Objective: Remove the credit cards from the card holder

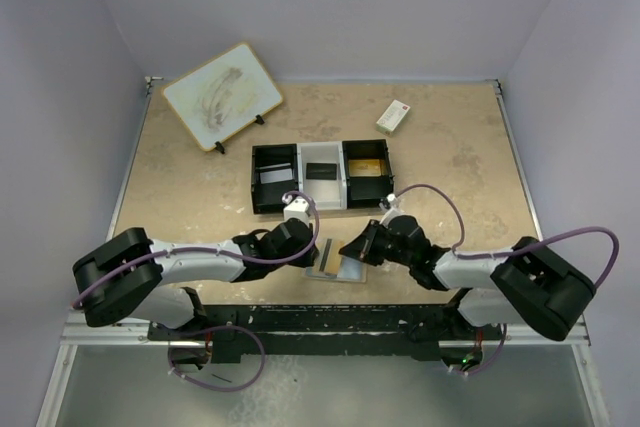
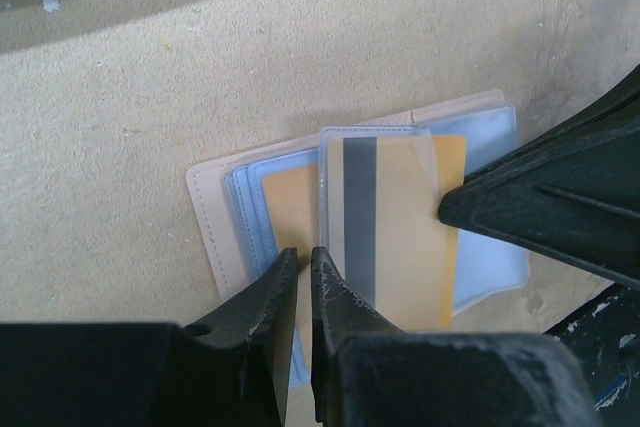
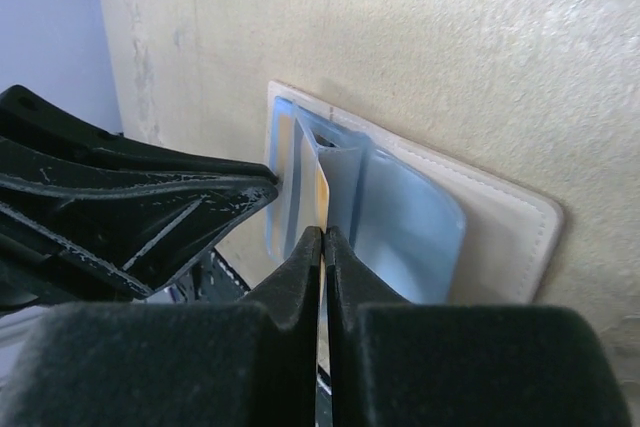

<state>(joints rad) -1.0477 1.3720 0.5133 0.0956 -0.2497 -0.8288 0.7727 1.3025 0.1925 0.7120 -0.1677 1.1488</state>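
the card holder (image 2: 215, 237) lay opened flat on the table (image 1: 180, 197), tan border around pale blue leaves, directly between the two grippers and touched by both. a clear sleeve (image 2: 330, 162) lay over its middle, and in it sat an orange credit card (image 2: 400, 247) with a dark magnetic stripe (image 2: 360, 207), one edge of the card sticking out of the sleeve on the right gripper's side. the right gripper (image 3: 323, 237) had its fingers pressed together on that protruding edge, the thin card seen edge-on running down between the pads. the left gripper (image 2: 305, 259) stood at the opposite side of the holder, its jaws drawn in to a narrow slit on the holder's edge, pale blue showing in the slit. the tips of the two grippers faced each other across the holder, near but apart. beyond both grippers stood a black-and-white three-compartment tray (image 1: 254, 182) with small items in its compartments. farther off, past the tray on the right gripper's side, lay a white box with a mark (image 1: 394, 115); on the left gripper's side a smudged whiteboard (image 1: 222, 95) leaned tilted on a small stand.
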